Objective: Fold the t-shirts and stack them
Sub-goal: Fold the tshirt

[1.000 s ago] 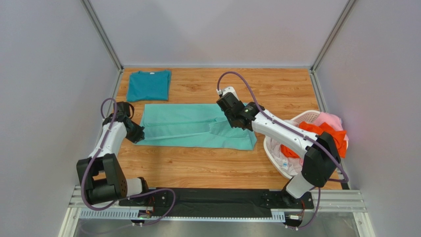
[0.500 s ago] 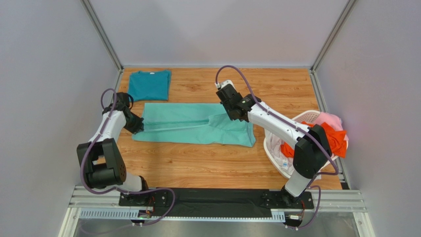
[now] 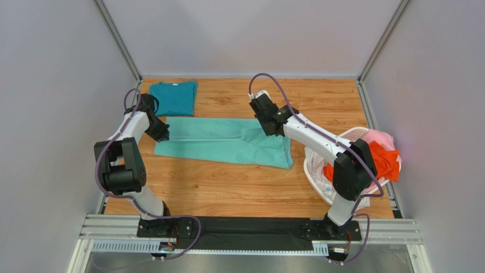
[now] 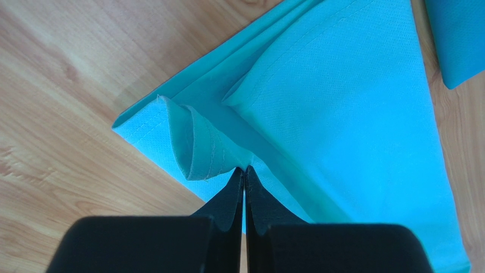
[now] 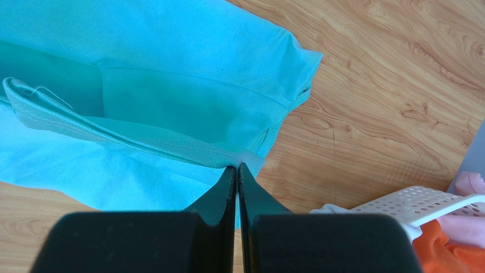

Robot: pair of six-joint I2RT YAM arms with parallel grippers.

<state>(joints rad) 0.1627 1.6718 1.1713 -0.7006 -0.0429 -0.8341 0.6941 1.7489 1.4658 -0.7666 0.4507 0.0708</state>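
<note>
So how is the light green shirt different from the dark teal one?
The mint t-shirt is lighter than the teal t-shirt. The mint t-shirt lies as a long, half-folded strip; the teal t-shirt is a neat small rectangle. The left gripper and right gripper pinch the mint t-shirt; nothing touches the teal t-shirt. Both lie on the table.

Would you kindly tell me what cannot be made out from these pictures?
Cloth between the shut jaws: both wrist views, the jaws cover the pinched part of the mint t-shirt.
Basket contents: top view, right arm partly covers them; right wrist view, cut off by the edge.
Teal t-shirt: left wrist view, only a corner shows.
</note>
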